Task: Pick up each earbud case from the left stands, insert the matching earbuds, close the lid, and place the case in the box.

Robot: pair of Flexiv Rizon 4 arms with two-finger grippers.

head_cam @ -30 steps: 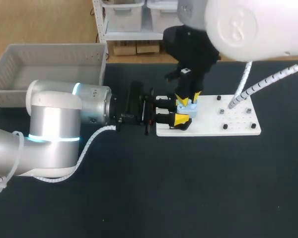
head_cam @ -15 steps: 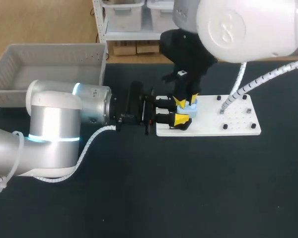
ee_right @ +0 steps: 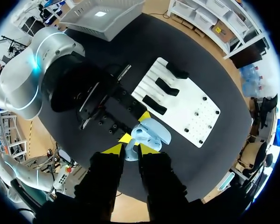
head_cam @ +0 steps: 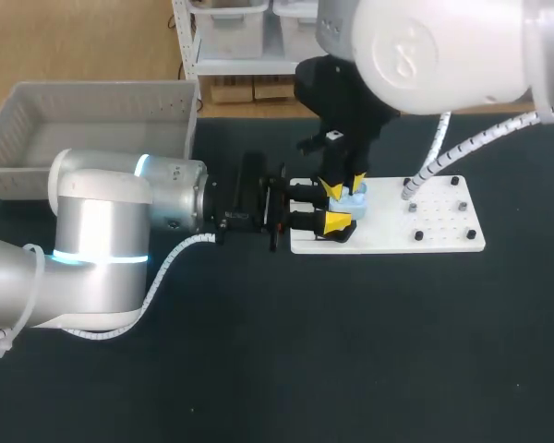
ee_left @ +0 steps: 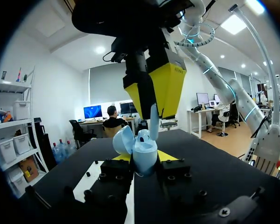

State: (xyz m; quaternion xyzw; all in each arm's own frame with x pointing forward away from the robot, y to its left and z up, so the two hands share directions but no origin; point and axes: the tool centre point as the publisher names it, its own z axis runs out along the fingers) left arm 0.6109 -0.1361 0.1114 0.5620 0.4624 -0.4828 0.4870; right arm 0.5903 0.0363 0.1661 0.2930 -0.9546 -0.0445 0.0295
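- earbud case (head_cam: 354, 199): pale blue, rounded, glossy; lid (ee_left: 122, 139) swung open to one side, body upright; it is above the near-left end of the white board (head_cam: 443, 242), off the stands
- left gripper (head_cam: 337, 208): comes in level from the left; its yellow-tipped fingers clamp the case body from two sides; in the left wrist view the case sits right between them
- right gripper (head_cam: 344, 185): points straight down over the open case; its yellow fingers (ee_left: 170, 86) pinch a thin pale blue earbud (ee_left: 153, 122); the earbud's lower end reaches the case opening; can't tell if it is seated
- white board: flat rectangle on the table, right of the left gripper; three dark elongated stands (ee_right: 161, 87) on the half toward the left arm; small black pegs (head_cam: 417, 236) scattered over the other half
- grey slatted box (head_cam: 92, 101): at the far-left corner of the table, well apart from the board and both grippers
- table (head_cam: 351, 351): matte black top; left arm (head_cam: 92, 249) lies low across its left side; right arm (head_cam: 443, 46) comes in from the far right, above the board
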